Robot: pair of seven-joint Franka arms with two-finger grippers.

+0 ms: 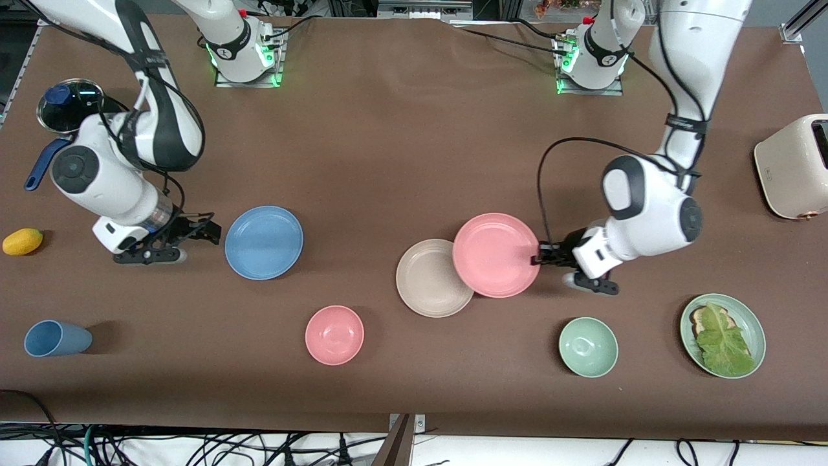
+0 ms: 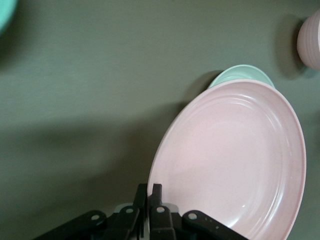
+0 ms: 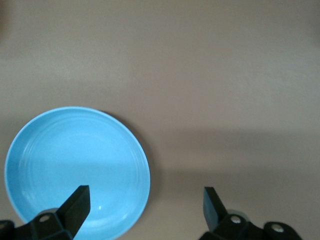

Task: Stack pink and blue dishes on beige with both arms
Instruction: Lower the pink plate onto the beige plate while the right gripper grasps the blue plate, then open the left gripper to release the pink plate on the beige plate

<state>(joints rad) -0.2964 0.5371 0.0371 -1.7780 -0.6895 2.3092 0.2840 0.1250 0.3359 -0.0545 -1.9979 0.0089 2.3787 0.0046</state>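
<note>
Left gripper (image 1: 538, 256) carries the wide, shallow, matte pink plate (image 1: 496, 255) by its rim, partly over the matching cream-beige plate (image 1: 431, 279).

The left gripper's fingers (image 2: 154, 200) are closed thin on the pink plate's edge, and the plate overlaps the beige plate's rim on the side toward the left arm's end of the brown worktop (image 1: 401, 142). The right gripper (image 1: 206, 229) hangs just beside the wide, shallow, matte blue plate (image 1: 264, 242), its fingers (image 3: 76, 207) spread wide and holding nothing; that plate lies flat, well apart from the beige one. Nearer the front camera stand a small deep pink bowl (image 1: 334, 334), empty, a pale green bowl (image 1: 588, 347), empty, and a pale green plate (image 1: 750, 323) holding a lettuce leaf (image 1: 721, 340) on bread. A blue cup (image 1: 57, 338) lies on its side.
</note>
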